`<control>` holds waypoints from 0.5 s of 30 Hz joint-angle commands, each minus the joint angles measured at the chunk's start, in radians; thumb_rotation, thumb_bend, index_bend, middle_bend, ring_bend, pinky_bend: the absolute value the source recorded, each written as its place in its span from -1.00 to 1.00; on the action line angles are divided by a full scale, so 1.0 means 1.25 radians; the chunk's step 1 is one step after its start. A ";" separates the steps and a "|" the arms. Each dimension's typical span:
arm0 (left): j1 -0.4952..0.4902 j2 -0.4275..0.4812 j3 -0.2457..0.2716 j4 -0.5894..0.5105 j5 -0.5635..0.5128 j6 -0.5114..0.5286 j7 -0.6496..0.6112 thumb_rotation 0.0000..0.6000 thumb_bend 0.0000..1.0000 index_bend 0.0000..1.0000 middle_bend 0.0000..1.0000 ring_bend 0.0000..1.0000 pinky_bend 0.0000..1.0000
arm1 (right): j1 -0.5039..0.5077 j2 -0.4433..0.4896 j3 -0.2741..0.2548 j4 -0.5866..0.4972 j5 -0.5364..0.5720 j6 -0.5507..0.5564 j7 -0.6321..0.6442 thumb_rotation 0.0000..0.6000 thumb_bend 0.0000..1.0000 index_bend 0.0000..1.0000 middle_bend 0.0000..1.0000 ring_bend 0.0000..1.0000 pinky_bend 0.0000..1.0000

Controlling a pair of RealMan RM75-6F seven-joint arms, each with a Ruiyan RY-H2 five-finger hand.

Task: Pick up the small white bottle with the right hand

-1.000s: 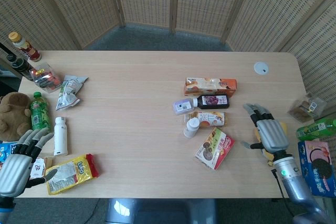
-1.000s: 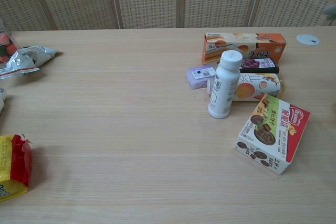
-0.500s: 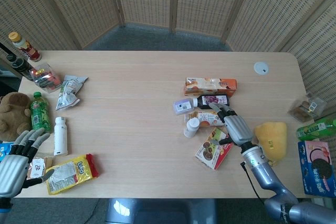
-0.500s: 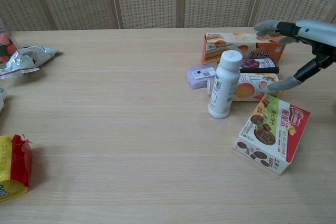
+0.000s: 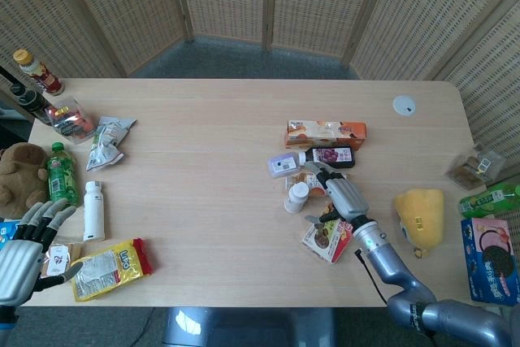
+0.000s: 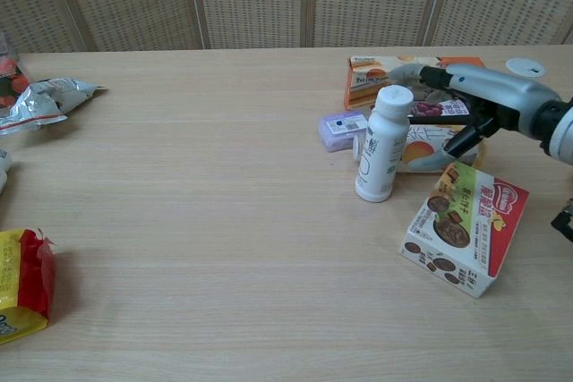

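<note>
The small white bottle [image 6: 382, 143] stood upright on the table [image 6: 224, 221], just in front of an orange-printed carton [image 6: 436, 147] lying on its side and beside a small lavender box [image 6: 343, 129]. The right hand [image 6: 470, 105] reached in from the right, its fingers [image 6: 405, 71] spread wide and curved toward the bottle's cap, with the thumb [image 6: 439, 159] low beside the carton; nothing was held, and whether a fingertip was actually touching the bottle could not be told from either view. A red and green snack box [image 6: 464, 225] lay just in front of that hand. Behind the bottle sat a long orange box [image 6: 394, 78] and a dark purple bottle lying on its side. In the head view the left hand [image 5: 23, 251] hung at the table's near left corner, fingers apart and empty, near a yellow snack bag [image 5: 110, 267] and a second white bottle [image 5: 94, 210] lying flat.
</note>
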 commanded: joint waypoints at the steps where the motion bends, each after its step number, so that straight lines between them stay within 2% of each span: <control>1: 0.001 0.000 0.000 0.002 -0.002 0.000 -0.002 1.00 -0.56 -0.76 -0.86 -1.00 -1.00 | 0.014 -0.022 0.002 0.019 0.008 -0.016 0.006 1.00 -0.94 -1.00 -1.00 -1.00 -1.00; 6: 0.004 0.000 -0.001 0.007 -0.005 0.005 -0.008 1.00 -0.55 -0.76 -0.86 -1.00 -1.00 | 0.034 -0.050 0.011 0.046 0.017 -0.033 0.016 1.00 -0.94 -1.00 -1.00 -1.00 -0.90; 11: 0.009 0.002 0.000 0.009 -0.006 0.011 -0.011 1.00 -0.56 -0.76 -0.86 -1.00 -1.00 | 0.052 -0.071 0.025 0.071 0.023 -0.046 0.040 1.00 -0.94 -1.00 -1.00 -1.00 -0.64; 13: 0.011 0.003 0.000 0.010 -0.008 0.015 -0.013 1.00 -0.56 -0.76 -0.86 -1.00 -1.00 | 0.059 -0.079 0.031 0.082 0.025 -0.050 0.053 1.00 -0.95 -1.00 -0.90 -0.93 -0.47; 15: 0.014 0.004 0.000 0.011 -0.008 0.019 -0.016 1.00 -0.56 -0.76 -0.86 -1.00 -1.00 | 0.064 -0.088 0.035 0.095 0.028 -0.055 0.067 1.00 -0.96 -1.00 -0.69 -0.71 -0.30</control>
